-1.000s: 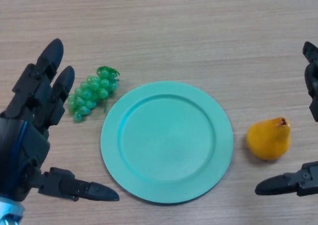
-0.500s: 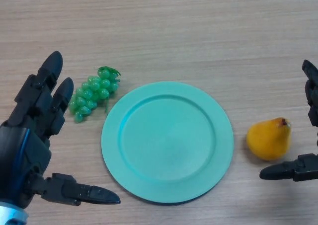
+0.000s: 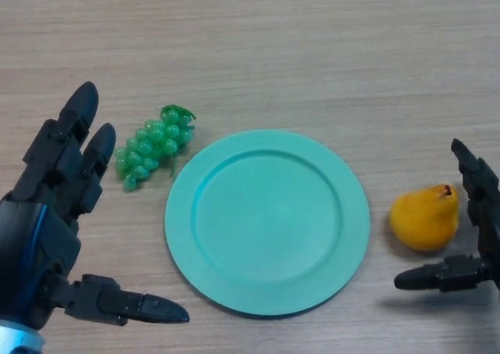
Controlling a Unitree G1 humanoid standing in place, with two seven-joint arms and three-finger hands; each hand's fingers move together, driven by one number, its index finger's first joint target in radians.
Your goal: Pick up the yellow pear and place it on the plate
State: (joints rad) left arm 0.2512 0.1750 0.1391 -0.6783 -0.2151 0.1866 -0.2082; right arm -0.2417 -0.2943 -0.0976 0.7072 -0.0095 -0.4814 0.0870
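The yellow pear (image 3: 423, 219) lies on the wooden table, just right of the teal plate (image 3: 267, 222), stem pointing up and right. The plate holds nothing. My right hand (image 3: 478, 213) is open at the right edge, its fingers above and right of the pear and its thumb (image 3: 434, 276) below it; it stands close beside the pear without holding it. My left hand (image 3: 47, 213) is open and idle at the lower left, apart from the plate.
A bunch of green grapes (image 3: 154, 144) lies left of the plate's upper rim, next to my left hand's fingers. Bare wooden table stretches across the far side.
My right hand has moved left and down, closing in around the pear from the right. The pear, plate and grapes stay put. The left hand has barely moved.
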